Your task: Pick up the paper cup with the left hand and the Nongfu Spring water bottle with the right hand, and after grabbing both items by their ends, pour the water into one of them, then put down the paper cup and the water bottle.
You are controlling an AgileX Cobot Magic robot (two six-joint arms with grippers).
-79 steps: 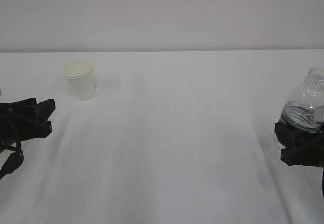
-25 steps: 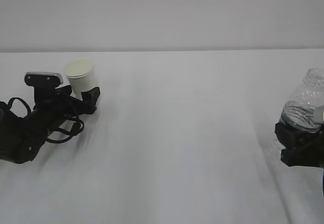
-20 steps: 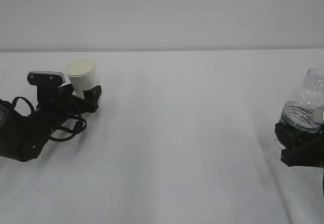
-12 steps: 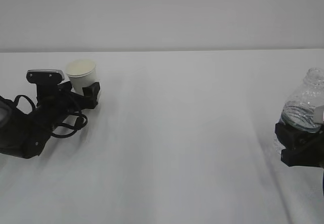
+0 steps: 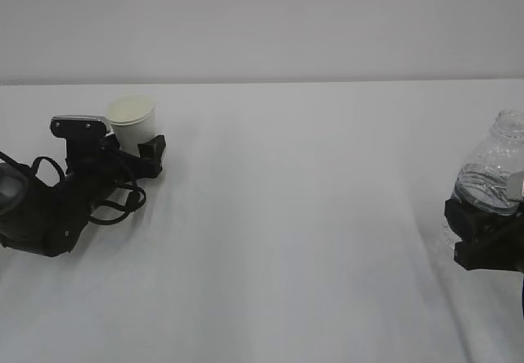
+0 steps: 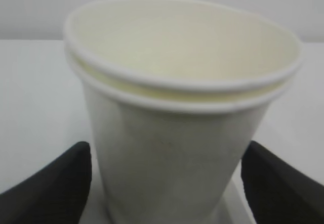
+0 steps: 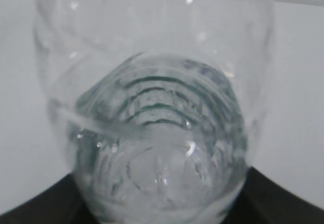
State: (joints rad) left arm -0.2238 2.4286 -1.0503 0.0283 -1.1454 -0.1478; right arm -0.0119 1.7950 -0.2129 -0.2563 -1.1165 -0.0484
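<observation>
Cup-grasp step: left hand (image 5: pixel 135 152) jaws spread wide, flanking paper cup (image 5: pixel 131 122) at table's 10 o'clock, must close next; right hand (image 5: pixel 483 236) clamps Nongfu Spring water bottle (image 5: pixel 491 179) at 3 o'clock.

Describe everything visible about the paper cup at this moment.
The paper cup is off-white with a cream tint, tapered, with a rolled rim; in the left wrist view two rims show, one just above the other, so it may be two nested cups. It stands upright on the white table, at the far left in the exterior view. Nothing shows inside on the inner wall in view. The left hand is open around its lower body, a black finger on each side with a gap at both.
</observation>
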